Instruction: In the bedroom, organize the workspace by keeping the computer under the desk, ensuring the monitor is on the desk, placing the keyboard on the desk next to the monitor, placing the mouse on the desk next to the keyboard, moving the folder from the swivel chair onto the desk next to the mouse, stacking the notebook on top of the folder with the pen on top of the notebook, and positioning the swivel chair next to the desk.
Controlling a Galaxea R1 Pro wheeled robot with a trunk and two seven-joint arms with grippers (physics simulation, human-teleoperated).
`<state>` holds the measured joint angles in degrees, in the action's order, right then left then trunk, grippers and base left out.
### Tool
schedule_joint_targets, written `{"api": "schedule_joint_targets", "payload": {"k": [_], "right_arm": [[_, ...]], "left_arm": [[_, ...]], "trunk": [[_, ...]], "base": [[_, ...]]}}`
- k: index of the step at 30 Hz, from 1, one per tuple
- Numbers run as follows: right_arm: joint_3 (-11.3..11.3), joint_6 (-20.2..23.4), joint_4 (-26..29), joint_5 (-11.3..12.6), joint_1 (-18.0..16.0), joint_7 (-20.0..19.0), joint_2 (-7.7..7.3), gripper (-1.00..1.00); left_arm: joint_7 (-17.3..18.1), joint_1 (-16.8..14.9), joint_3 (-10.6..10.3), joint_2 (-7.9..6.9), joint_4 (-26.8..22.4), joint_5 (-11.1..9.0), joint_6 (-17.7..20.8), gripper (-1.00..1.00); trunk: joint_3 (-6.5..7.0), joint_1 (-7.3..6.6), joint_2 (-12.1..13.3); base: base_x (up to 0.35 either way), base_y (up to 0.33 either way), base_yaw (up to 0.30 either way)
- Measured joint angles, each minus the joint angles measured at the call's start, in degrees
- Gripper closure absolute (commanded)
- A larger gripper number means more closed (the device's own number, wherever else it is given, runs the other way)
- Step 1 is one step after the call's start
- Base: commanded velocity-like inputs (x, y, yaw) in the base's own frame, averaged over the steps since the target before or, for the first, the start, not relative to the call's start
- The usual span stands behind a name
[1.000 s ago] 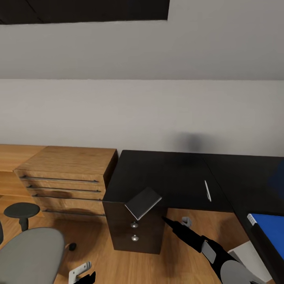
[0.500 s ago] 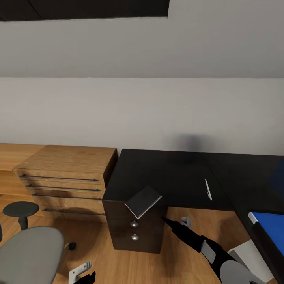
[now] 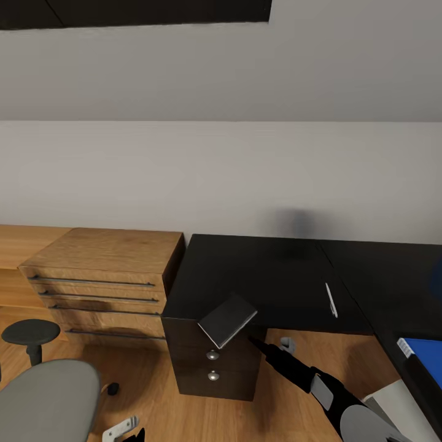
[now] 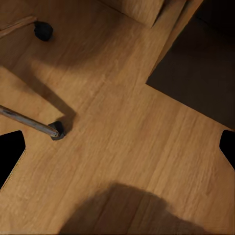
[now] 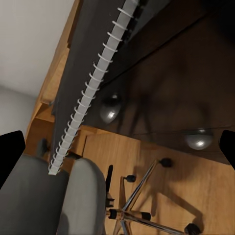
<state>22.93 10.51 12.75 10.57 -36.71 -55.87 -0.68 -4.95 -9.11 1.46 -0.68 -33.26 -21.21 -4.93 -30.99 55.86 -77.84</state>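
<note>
Desk [image 3: 264,276]: L-shaped glossy black top set against the pale wall, black drawer unit [image 3: 212,362] with round silver knobs below its left end.
On the top: pen [image 3: 331,300], thin and silver-white, lying near the inner corner; folder [image 3: 423,356], bright blue with a white edge, flat on the right wing at the picture's edge.
Floor [image 4: 122,132]: light wood boards, carrying the desk, a light-wood drawer chest [image 3: 101,279] just beside it, and chair castors [image 4: 58,130].

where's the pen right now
In the head view the pen lies flat on the black desk, right of the tilted notebook and left of the blue folder.
</note>
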Motion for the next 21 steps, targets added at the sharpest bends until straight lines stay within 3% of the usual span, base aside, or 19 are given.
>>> {"api": "schedule_joint_targets", "payload": {"k": [12,21], "right_arm": [[0.03,0.15,0.05,0.07,0.0,0.82,0.03,-1.0],[0.15,0.08,0.01,0.3,-0.02,4.9,1.02,-1.0]], "left_arm": [[0.0,0.0,-0.06,0.03,0.29,-0.04,-1.01,-1.0],[0.0,0.0,-0.06,0.07,0.29,-0.02,-1.05,-1.0]], "trunk": [[-0.01,0.02,0.0],[-0.37,0.02,0.0]], "base": [[0.021,0.015,0.005],[0.001,0.0,0.089]]}}
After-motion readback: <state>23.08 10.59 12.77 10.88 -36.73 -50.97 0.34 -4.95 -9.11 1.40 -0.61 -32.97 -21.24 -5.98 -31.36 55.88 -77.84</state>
